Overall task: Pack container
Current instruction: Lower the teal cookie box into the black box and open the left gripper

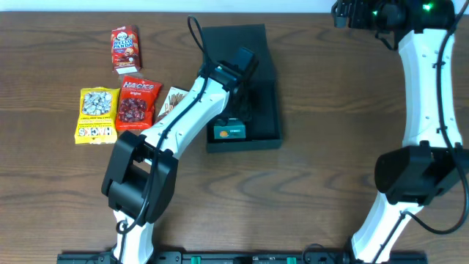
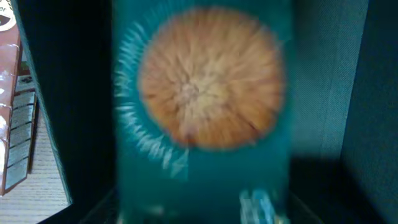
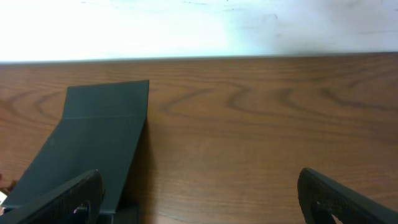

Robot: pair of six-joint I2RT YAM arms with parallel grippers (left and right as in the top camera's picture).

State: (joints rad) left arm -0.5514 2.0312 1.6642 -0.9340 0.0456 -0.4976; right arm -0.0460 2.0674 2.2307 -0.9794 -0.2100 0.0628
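Observation:
The dark container (image 1: pixel 272 110) lies open at the table's middle, its flap lid (image 1: pixel 234 40) folded back. A teal snack packet (image 1: pixel 229 132) with an orange cookie picture is tipped up in its front end. My left gripper (image 1: pixel 243 110) reaches down into the box with that packet between its fingers. In the left wrist view the packet (image 2: pixel 205 106) fills the middle of the frame, blurred, and the dark fingers (image 2: pixel 199 211) show faintly wide apart at the bottom corners. My right gripper (image 1: pixel 359 11) is open and empty at the far right back; its view (image 3: pixel 199 199) shows the lid (image 3: pixel 93 137).
Snack packets lie left of the box: a red one (image 1: pixel 125 48) at the back, a yellow one (image 1: pixel 97 115), a red one (image 1: pixel 137 103) and a brown one (image 1: pixel 170 101) partly under my left arm. The brown one shows in the left wrist view (image 2: pixel 9 106).

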